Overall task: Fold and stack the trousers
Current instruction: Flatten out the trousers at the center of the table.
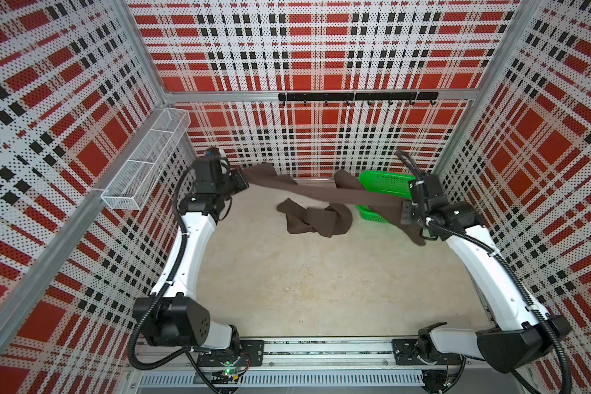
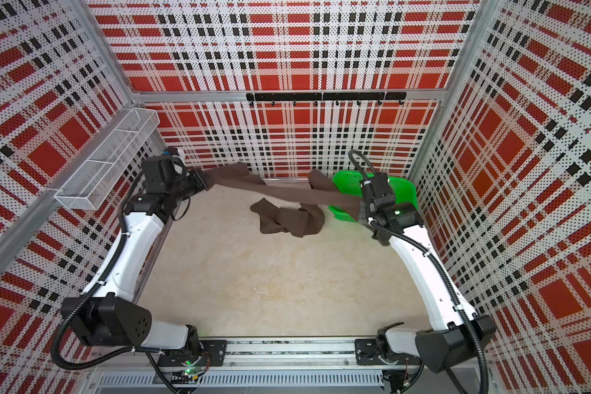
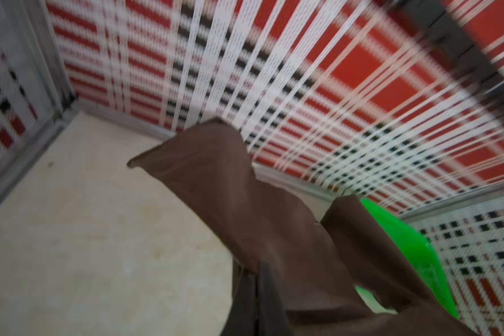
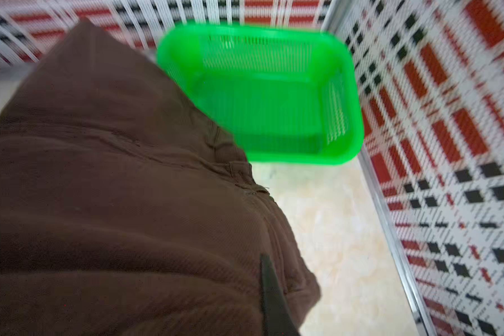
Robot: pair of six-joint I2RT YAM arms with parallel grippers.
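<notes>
You are in the early part of the task, by my judgement. The trousers (image 1: 321,193) are not folded yet. One edge of them is stretched in the air like a band between the two arms, above the far part of the bench (image 1: 304,290). The rest seems to hang down from it and lie as a crumpled heap (image 1: 313,221) on the bench, near the middle of the far side.

The left end effector (image 1: 242,182) is clamped on one end of this band, and the right end effector (image 1: 405,210) is clamped on the other end. In the right wrist view one dark finger (image 4: 271,296) presses into the brown cloth.

The green mesh basket (image 1: 386,184) stands in the far right corner, partly behind the cloth and the right arm. In the right wrist view it looks empty.

What is done: the garment is gripped at two points and pulled wide. What is left, I think, is to lay it flat on the bench, bring the legs together, fold it into a thick rectangle and put it on its stacking place. The pictures do not tell which place that is.
</notes>
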